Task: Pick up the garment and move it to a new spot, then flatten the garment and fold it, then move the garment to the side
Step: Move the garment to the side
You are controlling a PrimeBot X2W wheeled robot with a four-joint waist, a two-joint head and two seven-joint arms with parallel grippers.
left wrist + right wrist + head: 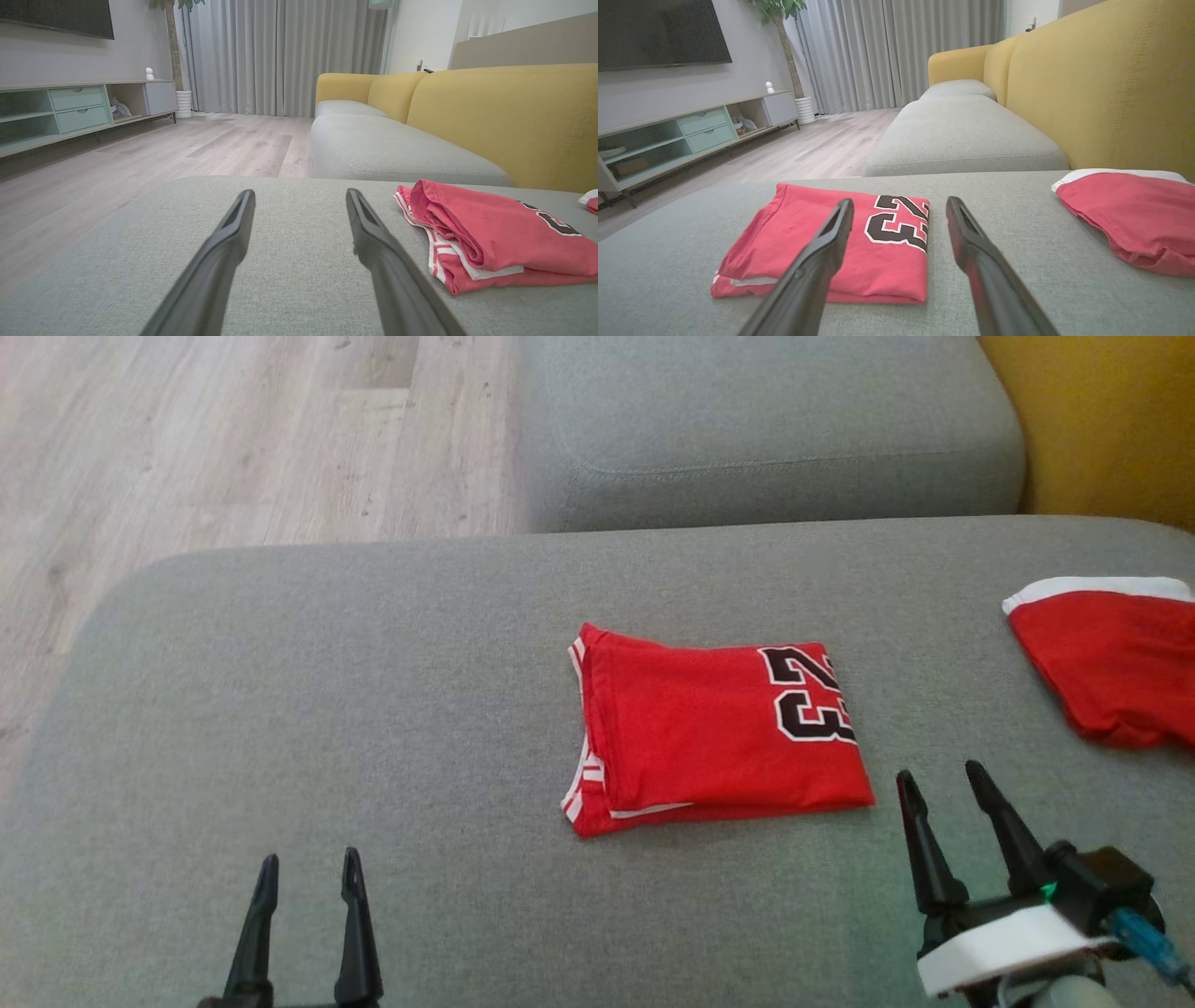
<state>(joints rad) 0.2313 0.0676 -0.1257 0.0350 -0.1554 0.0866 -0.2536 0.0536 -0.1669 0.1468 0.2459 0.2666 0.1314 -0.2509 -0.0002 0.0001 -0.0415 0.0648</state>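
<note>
The garment [714, 728] is a red jersey with a black 23, folded into a neat rectangle in the middle of the grey cushion [373, 691]. It also lies at the right of the left wrist view [490, 233] and left of centre in the right wrist view [831, 247]. My right gripper [943, 779] stands open just off the garment's near right corner, apart from it, with nothing between its fingers. My left gripper [308, 868] is open and empty near the cushion's front edge, well to the garment's left.
A second red garment with a white band [1111, 663] lies at the cushion's right edge. Behind are another grey seat cushion [766, 429] and a yellow backrest [1111, 420]. Wooden floor [187, 448] lies beyond the cushion's left edge.
</note>
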